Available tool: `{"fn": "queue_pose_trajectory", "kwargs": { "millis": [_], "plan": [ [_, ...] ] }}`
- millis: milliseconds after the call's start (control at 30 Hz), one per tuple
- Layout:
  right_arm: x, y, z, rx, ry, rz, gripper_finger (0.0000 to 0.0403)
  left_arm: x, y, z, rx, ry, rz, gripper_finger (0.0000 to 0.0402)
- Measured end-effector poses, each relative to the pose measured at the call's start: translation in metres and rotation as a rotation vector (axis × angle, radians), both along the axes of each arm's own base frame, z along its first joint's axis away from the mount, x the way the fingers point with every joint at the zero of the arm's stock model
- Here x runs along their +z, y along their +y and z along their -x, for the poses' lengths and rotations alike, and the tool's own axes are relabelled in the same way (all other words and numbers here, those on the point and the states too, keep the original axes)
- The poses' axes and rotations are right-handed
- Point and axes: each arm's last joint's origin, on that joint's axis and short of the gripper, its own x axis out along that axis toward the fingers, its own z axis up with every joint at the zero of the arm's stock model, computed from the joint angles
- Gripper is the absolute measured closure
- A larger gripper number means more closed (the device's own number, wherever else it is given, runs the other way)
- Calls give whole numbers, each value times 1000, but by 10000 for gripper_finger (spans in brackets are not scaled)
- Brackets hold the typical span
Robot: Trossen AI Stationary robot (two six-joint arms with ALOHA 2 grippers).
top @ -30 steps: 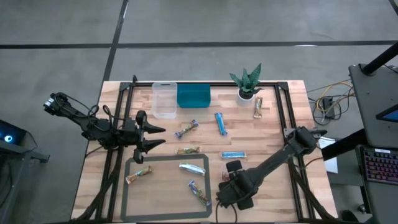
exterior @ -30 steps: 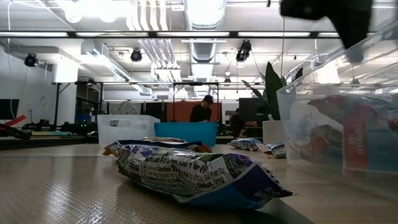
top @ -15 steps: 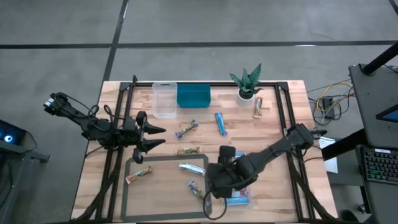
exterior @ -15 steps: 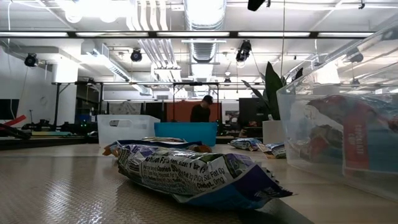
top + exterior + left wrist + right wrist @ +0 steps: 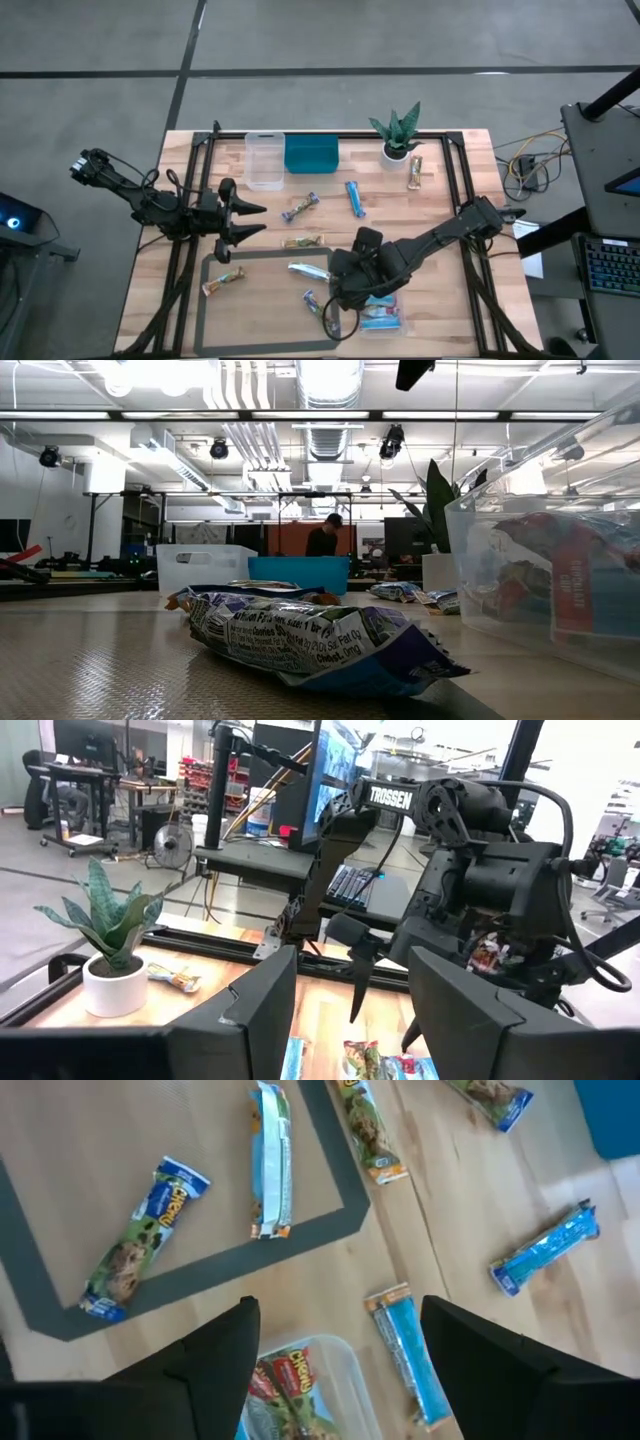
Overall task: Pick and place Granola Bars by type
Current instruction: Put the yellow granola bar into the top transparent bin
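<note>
1. Wooden plank bench (image 5: 450, 200) seen from above, w/ a black metal frame round its edge and a dark grey rectangular outline (image 5: 200, 300) marked on the near-left part.
2. Left end effector (image 5: 252, 220) sits at the bench's left side, above the outline's top-left corner; its two pointed dark fingers are spread apart, holding nothing.
3. Right end effector (image 5: 351, 263) reaches in from the right over the outline's right edge; in the wrist view its fingers (image 5: 215, 1350) are parted, nothing between them.
4. Granola Bars, shiny crinkled wrappers, lie scattered flat. Inside the outline: a silvery-white bar (image 5: 308, 269), a green/brown bar (image 5: 223, 281) at left, a blue-ended one (image 5: 316, 305) just beside the right end effector.
5. Outside it: a brown bar (image 5: 301, 241) touching the outline's top edge, a mixed bar (image 5: 300, 207) and a bright blue bar (image 5: 354, 197) mid-bench, another bar (image 5: 415, 173) near the plant.
6. Clear plastic tub (image 5: 380, 312) w/ bars inside sits beside the right arm, next to the outline's right edge.
7. At the far edge: an empty-looking clear tub (image 5: 264, 160), a teal bin (image 5: 311, 154) touching it, a small spiky potted plant (image 5: 398, 133) in a white pot.
</note>
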Motion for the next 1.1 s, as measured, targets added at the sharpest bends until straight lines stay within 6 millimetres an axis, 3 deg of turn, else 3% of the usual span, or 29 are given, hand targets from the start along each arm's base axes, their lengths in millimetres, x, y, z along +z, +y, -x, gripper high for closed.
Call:
{"fn": "queue_pose_trajectory", "kwargs": {
  "millis": [200, 733, 967, 1100],
  "plan": [
    [1, 0, -3, 38, -15, 3, 131, 0, 0, 0, 1, 0, -10, 225],
    [16, -35, -16, -384, -127, -132, 75, 0, 0, 0, 3, 1, -33, 225],
    [19, -55, -23, -531, -164, -172, 74, 0, 0, 0, 3, 1, -34, 225],
    [18, -71, -26, -702, -188, -211, 78, 0, 0, 0, 3, 2, -34, 225]
  ]
}}
